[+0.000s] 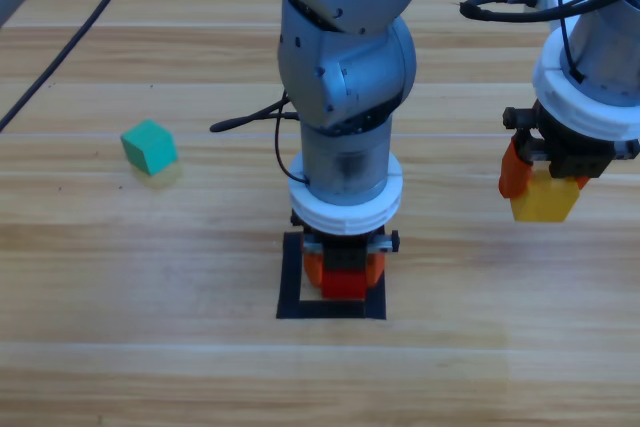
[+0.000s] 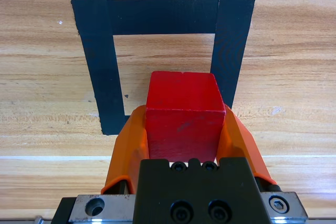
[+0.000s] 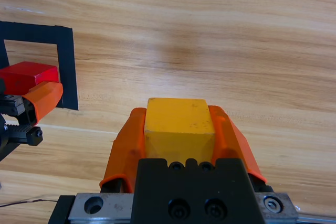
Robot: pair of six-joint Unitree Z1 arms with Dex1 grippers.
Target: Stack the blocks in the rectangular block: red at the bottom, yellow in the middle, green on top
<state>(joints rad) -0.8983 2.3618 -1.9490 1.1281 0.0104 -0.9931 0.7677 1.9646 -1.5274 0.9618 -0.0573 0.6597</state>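
My left gripper (image 1: 344,269) (image 2: 184,124) is shut on the red cube (image 1: 345,282) (image 2: 181,114) and holds it over the black tape square (image 1: 291,277) (image 2: 100,77), near the square's edge closest to the arm. At the right, above the table, my right gripper (image 1: 541,187) (image 3: 178,129) is shut on the yellow cube (image 1: 545,199) (image 3: 178,121). The green cube (image 1: 149,146) lies alone on the wood at the far left. The right wrist view also shows the red cube (image 3: 25,75) and the tape square (image 3: 65,61) off to its left.
The left arm's thick grey body (image 1: 345,77) rises over the middle of the table and hides the wood behind the square. Black cables (image 1: 250,122) hang beside it. Bare wood lies between the square and the right gripper.
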